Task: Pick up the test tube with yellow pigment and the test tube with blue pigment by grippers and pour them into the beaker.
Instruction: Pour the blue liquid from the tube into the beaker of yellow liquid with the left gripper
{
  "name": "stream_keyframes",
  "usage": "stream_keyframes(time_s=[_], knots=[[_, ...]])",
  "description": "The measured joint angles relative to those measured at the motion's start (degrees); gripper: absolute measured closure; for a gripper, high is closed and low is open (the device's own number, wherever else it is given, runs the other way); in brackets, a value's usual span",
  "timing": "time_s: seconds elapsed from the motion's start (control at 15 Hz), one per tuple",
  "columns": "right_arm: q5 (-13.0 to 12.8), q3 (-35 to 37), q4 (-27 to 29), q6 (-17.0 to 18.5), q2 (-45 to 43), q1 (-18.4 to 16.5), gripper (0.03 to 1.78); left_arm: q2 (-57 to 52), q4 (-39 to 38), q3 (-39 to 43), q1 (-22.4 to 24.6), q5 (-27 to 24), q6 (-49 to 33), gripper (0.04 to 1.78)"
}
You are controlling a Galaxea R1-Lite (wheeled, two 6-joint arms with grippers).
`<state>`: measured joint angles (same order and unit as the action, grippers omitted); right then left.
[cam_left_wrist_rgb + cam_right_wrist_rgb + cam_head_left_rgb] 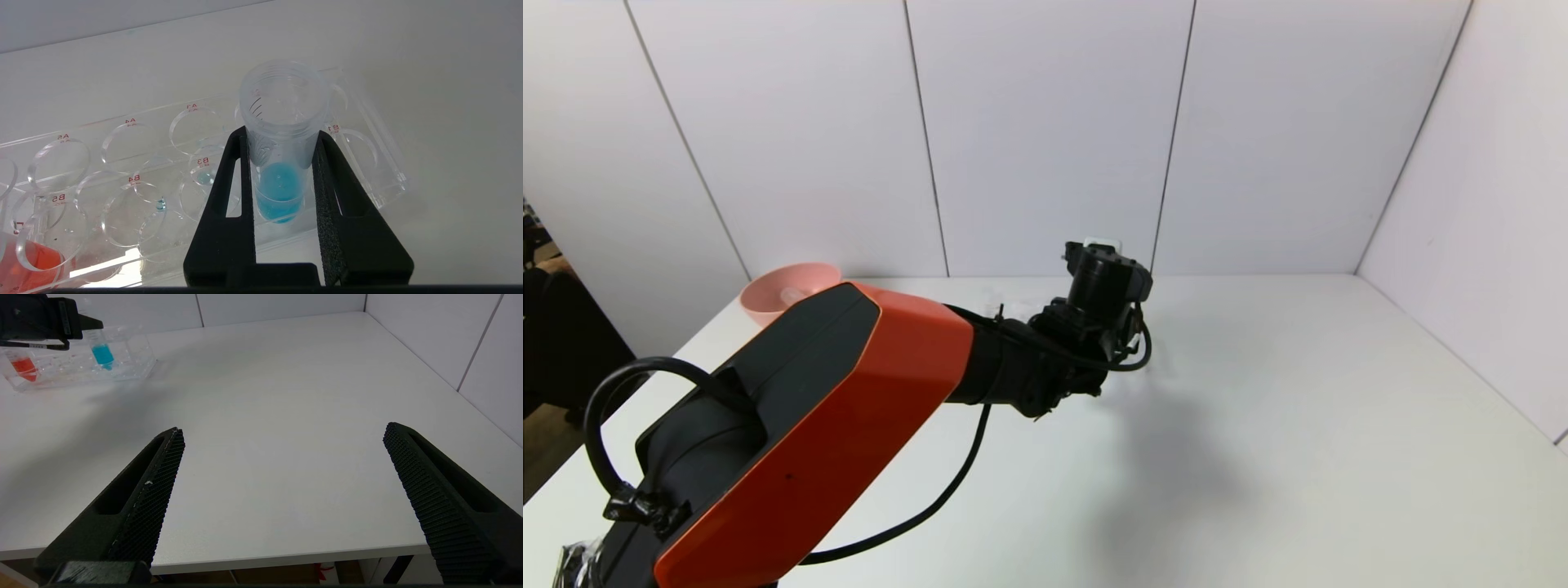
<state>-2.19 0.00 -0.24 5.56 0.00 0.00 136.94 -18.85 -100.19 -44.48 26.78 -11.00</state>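
The test tube with blue pigment stands upright at one end of a clear tube rack. My left gripper is shut on it below its open rim, one black finger on each side. The right wrist view shows the same blue tube in the rack under the left gripper. In the head view the left arm reaches to the table's back and hides the tube. My right gripper hangs open above the table's front edge. The test tube with yellow pigment and the beaker are out of view.
A red-filled tube stands at the rack's other end, seen too as the red tube. A pink bowl sits at the back left of the white table. White walls close the back and right sides.
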Motion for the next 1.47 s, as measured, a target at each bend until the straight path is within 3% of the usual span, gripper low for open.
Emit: stream_keyframes(time_s=[1.47], knots=[[0.00,0.00,0.02,0.02,0.00,0.00,0.04,-7.86,5.62,-4.92,-0.69,0.00,3.97,1.38]])
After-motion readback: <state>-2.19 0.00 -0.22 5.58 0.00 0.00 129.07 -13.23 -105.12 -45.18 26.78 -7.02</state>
